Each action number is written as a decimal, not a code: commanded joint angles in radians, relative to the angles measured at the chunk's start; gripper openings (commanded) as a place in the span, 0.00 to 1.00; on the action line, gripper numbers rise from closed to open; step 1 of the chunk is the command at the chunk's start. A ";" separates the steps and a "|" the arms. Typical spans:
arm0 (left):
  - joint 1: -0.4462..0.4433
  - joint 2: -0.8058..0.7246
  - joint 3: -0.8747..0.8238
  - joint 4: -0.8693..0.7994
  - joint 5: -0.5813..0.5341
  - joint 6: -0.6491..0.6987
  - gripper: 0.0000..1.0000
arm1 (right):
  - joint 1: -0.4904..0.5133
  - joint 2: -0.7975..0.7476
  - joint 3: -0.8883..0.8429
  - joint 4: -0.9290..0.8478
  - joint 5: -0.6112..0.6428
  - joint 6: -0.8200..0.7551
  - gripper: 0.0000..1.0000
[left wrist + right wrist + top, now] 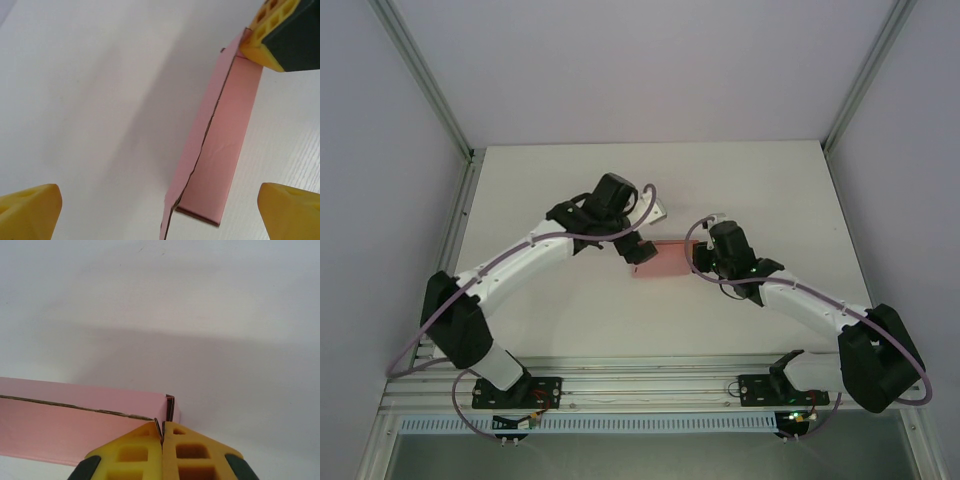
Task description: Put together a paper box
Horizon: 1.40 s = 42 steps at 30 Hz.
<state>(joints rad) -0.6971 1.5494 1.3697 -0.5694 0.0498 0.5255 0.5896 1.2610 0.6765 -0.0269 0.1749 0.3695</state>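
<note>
The paper box [660, 259] is pink matte paperboard folded into a long, low rectangular form. It lies on the white table [570, 330] near the middle, between the two wrists. Its faces read as plain pink in both wrist views, and a darker cut edge runs along the long seam on top.

Your left arm reaches in from the near-left base with the elbow bent. The forearm slants up and right across the table, and the wrist tips down over the box's left end. The left gripper [638, 250] stands wide. In the left wrist view its yellow fingertips [30, 212] sit at the two lower corners, and the box [225, 150] runs away between them, nearer the right-hand finger and touching neither.

Your right arm comes from the near-right base, forearm slanting up and left, wrist over the box's right end. The right gripper [162, 437] is closed — its two yellow pads [130, 455] meet on a thin upright edge of the box [75, 422] at the end corner. The left wrist view shows the same pinch at the box's far end — the yellow tip set against the top corner.
</note>
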 commanded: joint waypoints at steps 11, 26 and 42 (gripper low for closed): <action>0.033 0.063 -0.023 -0.032 -0.114 -0.145 0.54 | 0.025 0.019 0.050 -0.165 -0.010 0.013 0.00; 0.033 0.093 0.022 -0.082 -0.028 -0.273 0.04 | 0.058 0.069 0.096 -0.216 0.048 0.013 0.00; 0.031 0.205 0.154 -0.157 -0.059 -0.834 0.00 | 0.219 0.130 0.119 -0.209 0.314 0.120 0.00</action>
<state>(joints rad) -0.6621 1.7435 1.4883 -0.7353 -0.0338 -0.1745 0.7784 1.3479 0.7948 -0.1734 0.4725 0.4622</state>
